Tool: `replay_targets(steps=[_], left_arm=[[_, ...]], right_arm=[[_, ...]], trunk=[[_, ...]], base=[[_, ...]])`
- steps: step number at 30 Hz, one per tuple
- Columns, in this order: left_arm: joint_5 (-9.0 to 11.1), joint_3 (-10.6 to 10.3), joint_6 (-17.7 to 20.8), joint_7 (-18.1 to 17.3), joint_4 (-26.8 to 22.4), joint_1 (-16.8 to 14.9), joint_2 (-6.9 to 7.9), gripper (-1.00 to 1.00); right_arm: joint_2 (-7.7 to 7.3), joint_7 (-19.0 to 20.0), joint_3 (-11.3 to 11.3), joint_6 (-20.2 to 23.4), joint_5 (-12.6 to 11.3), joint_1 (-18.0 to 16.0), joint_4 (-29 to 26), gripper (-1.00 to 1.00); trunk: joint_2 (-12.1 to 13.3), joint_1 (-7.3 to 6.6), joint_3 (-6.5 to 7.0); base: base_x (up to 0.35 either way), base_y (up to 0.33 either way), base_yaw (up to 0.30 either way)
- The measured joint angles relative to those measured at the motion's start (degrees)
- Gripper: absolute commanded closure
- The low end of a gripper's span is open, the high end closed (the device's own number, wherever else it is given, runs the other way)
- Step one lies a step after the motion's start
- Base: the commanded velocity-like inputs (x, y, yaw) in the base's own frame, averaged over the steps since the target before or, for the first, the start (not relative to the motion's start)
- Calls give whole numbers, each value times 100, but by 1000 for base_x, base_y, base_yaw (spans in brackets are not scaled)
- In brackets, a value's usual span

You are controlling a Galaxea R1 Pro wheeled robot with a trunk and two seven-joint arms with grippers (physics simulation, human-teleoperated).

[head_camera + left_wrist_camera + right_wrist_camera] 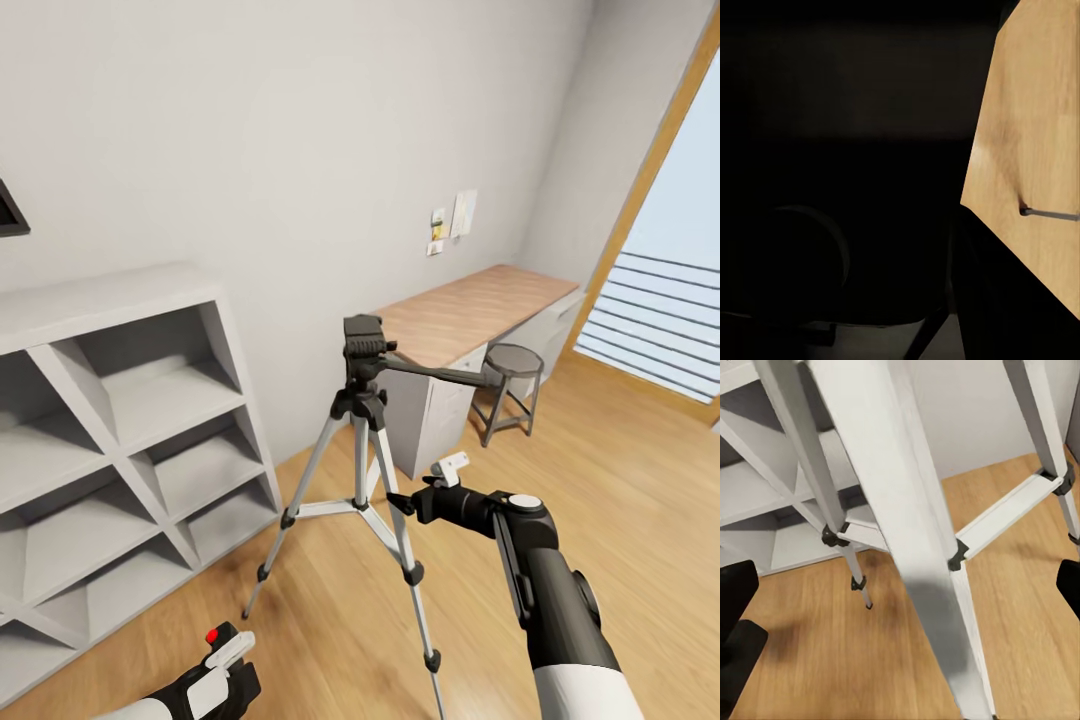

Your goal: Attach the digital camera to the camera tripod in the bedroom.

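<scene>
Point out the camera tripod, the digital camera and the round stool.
camera tripod (363, 352): head view, on its black head.
digital camera (222, 641): head view, on its black top beside the red button, in the left gripper.
round stool (513, 359): head view, on its seat.

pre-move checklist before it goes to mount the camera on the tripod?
1. Digital camera in left end effector: ok, red button up.
2. Camera tripod upright on wood floor, three legs spread: ok.
3. Tripod head bare for mounting: ok.
4. Right end effector grip on near leg: cannot tell; very close, fingers apart.
5. Pan handle pointing toward the stool, away from left arm: ok.
</scene>
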Motion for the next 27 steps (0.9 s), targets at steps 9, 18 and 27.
replay_targets(steps=[9,18,27], left_arm=[[0,0,0,0,0,0,0,100],[0,0,0,0,1,0,0,100],[0,0,0,0,0,0,0,100]], right_arm=[[1,2,0,8,0,0,29,-100],[14,73,4,32,-6,0,109,-100],[84,548,9,37,2,0,156,-100]], trunk=[[0,1,0],[0,1,0],[0,1,0]], base=[[49,0,0],[4,0,0],[0,0,0]])
